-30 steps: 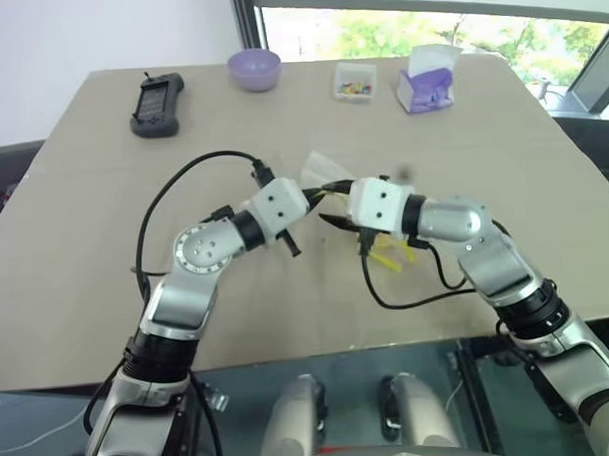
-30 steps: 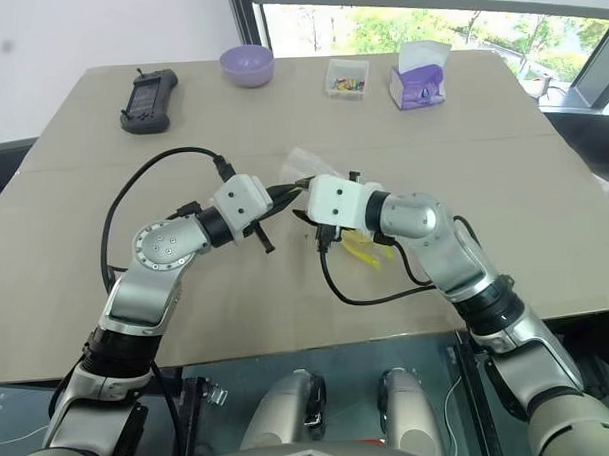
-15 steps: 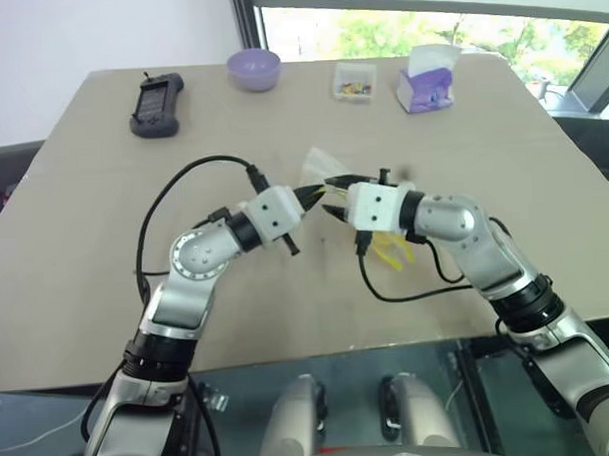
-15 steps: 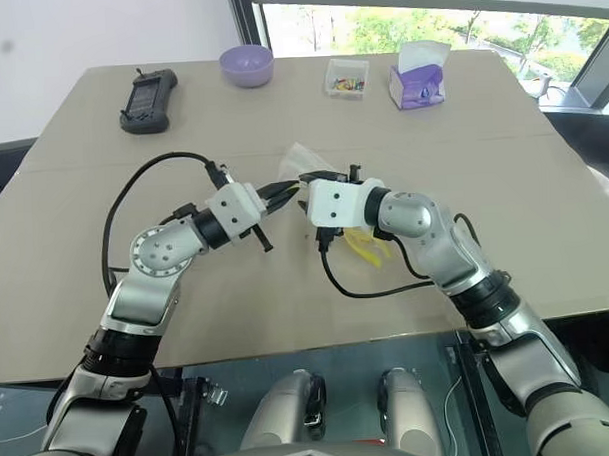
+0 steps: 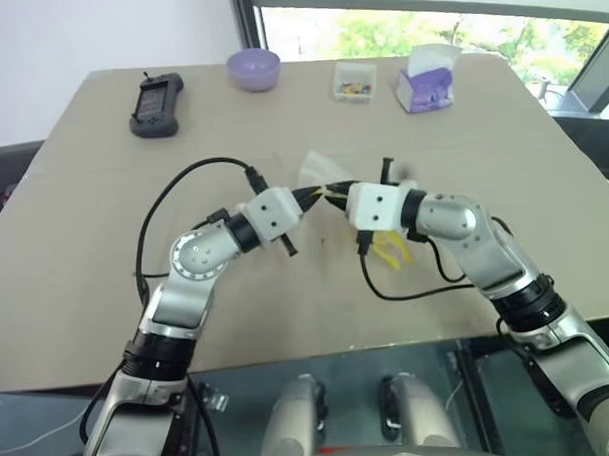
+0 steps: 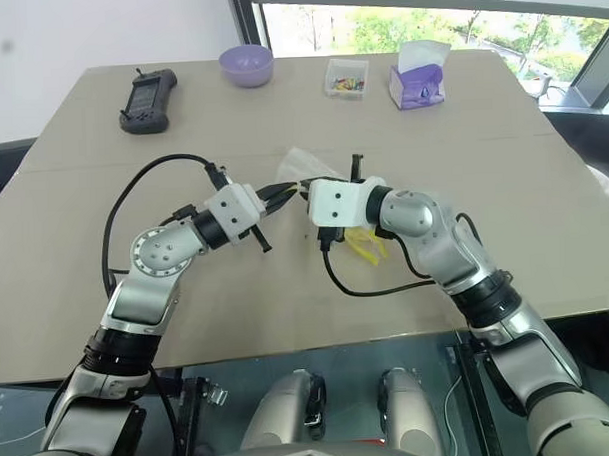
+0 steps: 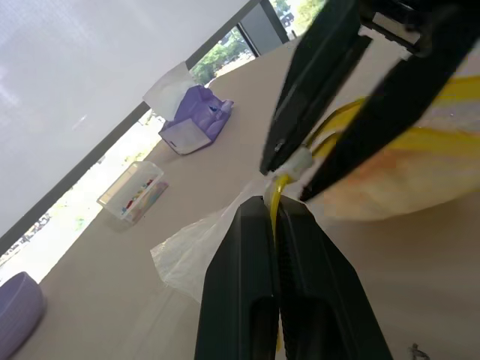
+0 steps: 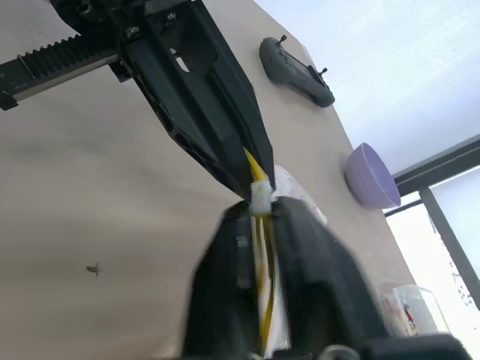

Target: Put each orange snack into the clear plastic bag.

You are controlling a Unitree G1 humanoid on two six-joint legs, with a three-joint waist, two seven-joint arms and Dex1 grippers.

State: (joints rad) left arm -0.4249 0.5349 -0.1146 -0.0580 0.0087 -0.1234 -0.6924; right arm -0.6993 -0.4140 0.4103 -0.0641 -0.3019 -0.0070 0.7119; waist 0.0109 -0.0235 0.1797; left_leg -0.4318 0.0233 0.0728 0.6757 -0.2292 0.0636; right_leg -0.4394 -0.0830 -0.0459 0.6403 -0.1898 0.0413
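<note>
Left tool: at centre of the head view, just left of the middle; closed on the yellow zipper strip of the clear plastic bag, unchanged from a second ago.

Clear plastic bag: lifted above the surface between the two tools, at centre frame; crinkled clear film is seen rising behind the tool tips, yellow print hanging lower right of them.

Right tool: just right of the middle, tip to tip with the left one. Change noted: a second ago its fingers stood apart around the bag's edge; they are now closed on the same zipper strip, as is seen in the right wrist view.

Orange snack: a pale orange-yellow rounded mass is seen behind the film in the left wrist view; judged to be already inside the bag, though not certain.

Meaning for the task: both tools now pinch the strip, so the sealing of the bag is judged to be in hand.
</note>
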